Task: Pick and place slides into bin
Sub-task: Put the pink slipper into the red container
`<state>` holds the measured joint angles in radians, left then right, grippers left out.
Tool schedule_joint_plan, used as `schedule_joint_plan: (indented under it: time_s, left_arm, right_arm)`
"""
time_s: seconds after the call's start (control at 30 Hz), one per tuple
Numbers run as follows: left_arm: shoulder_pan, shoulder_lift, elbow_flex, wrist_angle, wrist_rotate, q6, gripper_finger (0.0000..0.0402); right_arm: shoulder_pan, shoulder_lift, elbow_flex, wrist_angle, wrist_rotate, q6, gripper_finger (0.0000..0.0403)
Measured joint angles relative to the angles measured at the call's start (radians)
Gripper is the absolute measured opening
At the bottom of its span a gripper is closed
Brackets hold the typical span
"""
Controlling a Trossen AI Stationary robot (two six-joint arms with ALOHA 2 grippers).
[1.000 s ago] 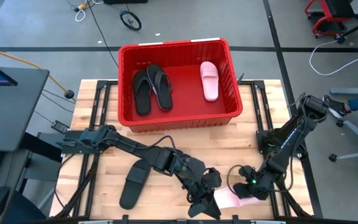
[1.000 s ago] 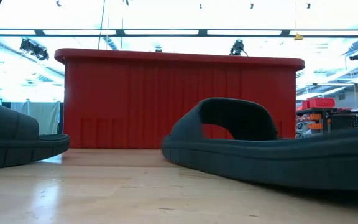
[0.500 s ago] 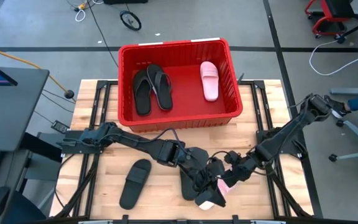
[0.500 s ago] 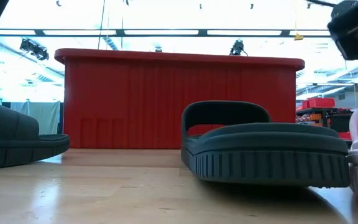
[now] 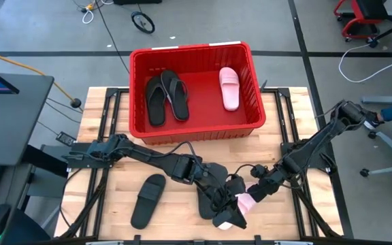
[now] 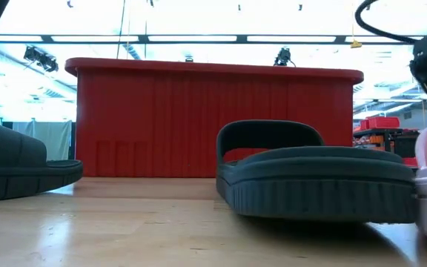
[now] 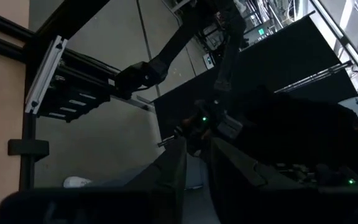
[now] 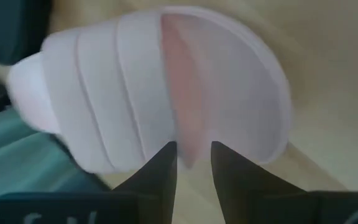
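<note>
The red bin [image 5: 136,88] stands at the table's far middle and holds two black slides [image 5: 167,95] and one pink slide [image 5: 229,87]. On the table near the front, a black slide [image 5: 205,199] lies flat on its sole. It also shows in the low view [image 6: 317,182]. My left gripper [image 5: 225,208] is high above the table, its fingers [image 7: 176,169] close together. My right gripper [image 5: 248,197] is part open over a second pink slide [image 5: 243,203], which also shows in the right wrist view [image 8: 166,93]. Another black slide [image 5: 148,200] lies at the front left. My left gripper is well above the black slide and does not touch it. My right gripper's two fingers are apart over the pink slide's sole edge [image 8: 189,154], next to the ribbed strap. The fingers come low from the table's right side. The slide rests on the table.
The bin's near wall [image 6: 213,119] stands behind the slides. Both arms cross close together at the front middle of the table. Bare wood shows at the front left [image 5: 107,211] and right of the bin [image 5: 278,116].
My right gripper has moved from the front right toward the table's left and far side, and the pink slide is now next to the black one. The black slide under my left arm has turned about on the table, and one end now faces the low camera.
</note>
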<state>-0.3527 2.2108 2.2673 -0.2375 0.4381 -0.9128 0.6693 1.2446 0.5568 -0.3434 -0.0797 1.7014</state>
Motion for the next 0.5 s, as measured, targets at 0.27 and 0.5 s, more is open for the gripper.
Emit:
schedule_joint_plan:
  time_s: [0.27, 0.5]
  left_arm:
    - [0.0, -0.01, -0.001, 0.0, 0.0, 0.0, 0.0079]
    - [0.0, -0.067, 0.0, 0.023, -0.036, 0.008, 0.0078]
  right_arm:
    - [0.0, 0.014, -0.051, 0.174, -0.008, -0.002, 0.0106]
    - [0.0, 0.042, -0.052, 0.233, -0.008, -0.046, 0.0106]
